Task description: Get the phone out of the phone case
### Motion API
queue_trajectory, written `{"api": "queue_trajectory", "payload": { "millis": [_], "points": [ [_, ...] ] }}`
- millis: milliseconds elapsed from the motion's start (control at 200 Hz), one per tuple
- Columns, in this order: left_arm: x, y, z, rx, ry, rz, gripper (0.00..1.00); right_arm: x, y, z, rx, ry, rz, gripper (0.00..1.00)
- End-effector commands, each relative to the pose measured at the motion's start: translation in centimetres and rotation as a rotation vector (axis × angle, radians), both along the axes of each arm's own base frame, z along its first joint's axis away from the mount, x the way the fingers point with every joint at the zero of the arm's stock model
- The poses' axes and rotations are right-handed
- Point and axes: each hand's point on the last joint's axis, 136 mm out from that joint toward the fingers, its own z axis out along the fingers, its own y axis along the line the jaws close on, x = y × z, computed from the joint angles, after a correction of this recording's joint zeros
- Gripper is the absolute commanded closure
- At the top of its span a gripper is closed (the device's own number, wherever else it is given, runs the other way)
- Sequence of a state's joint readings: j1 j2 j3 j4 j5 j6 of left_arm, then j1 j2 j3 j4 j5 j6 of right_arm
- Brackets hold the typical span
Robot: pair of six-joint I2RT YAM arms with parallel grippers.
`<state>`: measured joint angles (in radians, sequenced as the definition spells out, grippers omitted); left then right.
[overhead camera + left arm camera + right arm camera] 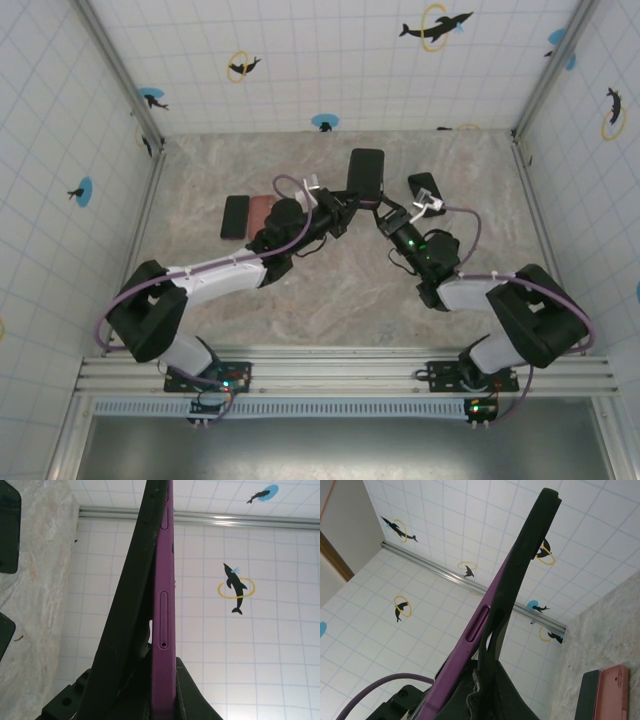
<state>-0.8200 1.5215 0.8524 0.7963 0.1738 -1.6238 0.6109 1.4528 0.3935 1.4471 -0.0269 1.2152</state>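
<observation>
Clearly, the purple phone is partly free. The black phone case has peeled off along one long edge but clings at the far end, so the final pull apart is left. The pair is held roughly flat above the middle of the bench.

The left pincer is clamped on the phone's near end. The right pincer seems closed on the phone case.

Both grip points are cut off at the wrist views' bottom edges, so exactly what each finger touches is hard to make out.
</observation>
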Motion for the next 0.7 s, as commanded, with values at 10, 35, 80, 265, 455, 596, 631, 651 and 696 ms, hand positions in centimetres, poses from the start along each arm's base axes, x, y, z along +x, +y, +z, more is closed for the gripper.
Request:
{"api": "queue_trajectory", "payload": {
  "millis": [10,35,80,265,455,596,631,651,696],
  "points": [
    [0.4,0.2,4.5,-0.065,-0.102,0.027,0.98,-0.2,-0.8,0.1,-0.018,-0.001,-0.047,1.0],
    [0.3,0.1,4.7,-0.061,-0.108,0.025,1.0,0.1,-0.9,-0.5,-0.033,0.021,-0.061,1.0],
    [0.1,0.1,5.1,-0.055,-0.12,0.02,1.0,0.8,-1.3,-1.8,-0.063,0.076,-0.094,1.0],
    [-1.7,0.1,4.7,-0.025,-0.116,-0.01,1.0,3.1,-3.3,-5.7,-0.149,0.21,-0.214,1.0],
    [-2.6,1.3,4.0,-0.009,-0.1,-0.003,1.0,4.5,-4.2,-6.2,-0.159,0.226,-0.258,1.0],
    [-3.1,1.7,3.9,0.001,-0.095,-0.009,1.0,5.1,-4.6,-6.4,-0.175,0.228,-0.276,1.0],
    [-3.1,1.7,3.7,-0.003,-0.092,-0.011,1.0,5.2,-4.5,-6.2,-0.18,0.221,-0.272,1.0],
    [-3.2,1.7,3.5,-0.004,-0.088,-0.014,1.0,5.2,-4.4,-6.2,-0.183,0.219,-0.268,1.0],
    [-3.2,1.8,3.2,-0.005,-0.081,-0.014,1.0,5.2,-4.3,-6.1,-0.183,0.215,-0.263,1.0]
  ]
}}
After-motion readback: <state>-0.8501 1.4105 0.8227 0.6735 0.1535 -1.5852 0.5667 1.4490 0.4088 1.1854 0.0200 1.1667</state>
